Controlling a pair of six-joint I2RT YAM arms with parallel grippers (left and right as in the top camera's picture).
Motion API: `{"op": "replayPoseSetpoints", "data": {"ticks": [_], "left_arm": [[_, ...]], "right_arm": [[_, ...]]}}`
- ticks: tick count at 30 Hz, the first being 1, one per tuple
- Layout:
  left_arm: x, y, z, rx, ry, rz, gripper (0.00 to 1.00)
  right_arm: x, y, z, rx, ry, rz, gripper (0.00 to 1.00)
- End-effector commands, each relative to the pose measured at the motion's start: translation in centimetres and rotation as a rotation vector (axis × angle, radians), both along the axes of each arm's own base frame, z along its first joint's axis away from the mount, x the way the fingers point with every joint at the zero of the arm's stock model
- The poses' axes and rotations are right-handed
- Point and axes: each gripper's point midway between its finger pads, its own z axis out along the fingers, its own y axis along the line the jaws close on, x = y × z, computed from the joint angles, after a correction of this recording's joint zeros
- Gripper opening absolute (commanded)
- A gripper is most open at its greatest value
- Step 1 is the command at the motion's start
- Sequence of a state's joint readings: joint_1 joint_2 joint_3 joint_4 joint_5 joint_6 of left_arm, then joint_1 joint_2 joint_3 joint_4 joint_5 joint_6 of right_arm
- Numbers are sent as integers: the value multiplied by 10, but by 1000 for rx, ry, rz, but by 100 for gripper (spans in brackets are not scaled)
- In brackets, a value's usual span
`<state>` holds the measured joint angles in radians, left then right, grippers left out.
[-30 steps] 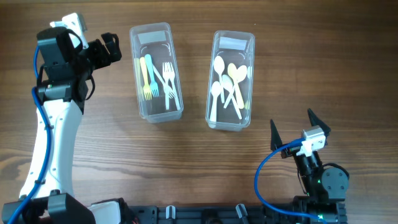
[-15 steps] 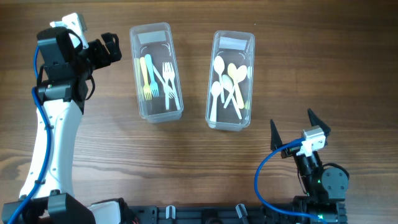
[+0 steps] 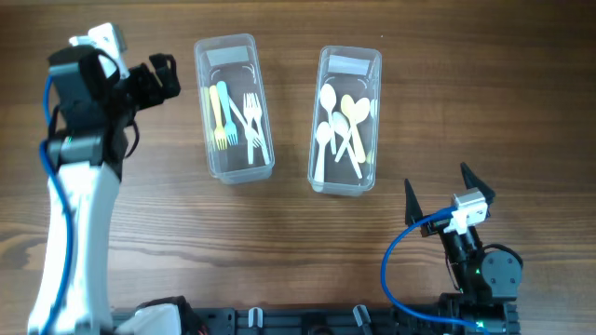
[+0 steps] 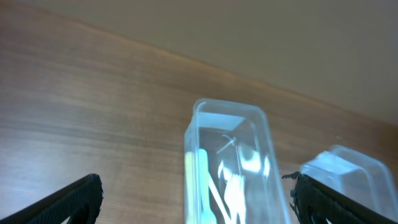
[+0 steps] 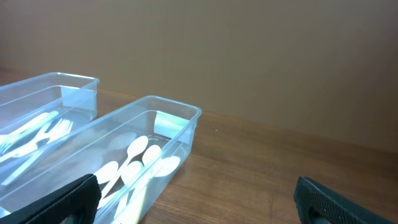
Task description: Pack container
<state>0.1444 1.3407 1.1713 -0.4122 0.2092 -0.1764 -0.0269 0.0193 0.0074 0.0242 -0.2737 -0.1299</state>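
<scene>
Left claw (image 3: 165,76), right claw (image 3: 436,177); two containers (image 3: 235,168) (image 3: 343,183)

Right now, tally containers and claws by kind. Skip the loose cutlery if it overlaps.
container of forks: 1
container of spoons: 1
open claws: 2 (left claw, right claw)
Total: 4
The cutlery overlaps too much for an exact count.
</scene>
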Motion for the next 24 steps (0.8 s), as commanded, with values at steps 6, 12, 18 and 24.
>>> {"op": "replayPoseSetpoints", "data": {"ticks": [6,12,18,24], "left_arm": [[-134,-18,151,75,-397,-3,100],[-238,-35,217,122,-715,-5,100],[-313,-48,239,140,-908,-28,100],[-319,-48,185,117,-749,-29,100]], "right_arm": [[-2,6,3,-10,-19,30,100],[-2,6,3,-10,-19,30,100],[-2,6,3,-10,-19,30,100],[-2,6,3,-10,-19,31,100]]}}
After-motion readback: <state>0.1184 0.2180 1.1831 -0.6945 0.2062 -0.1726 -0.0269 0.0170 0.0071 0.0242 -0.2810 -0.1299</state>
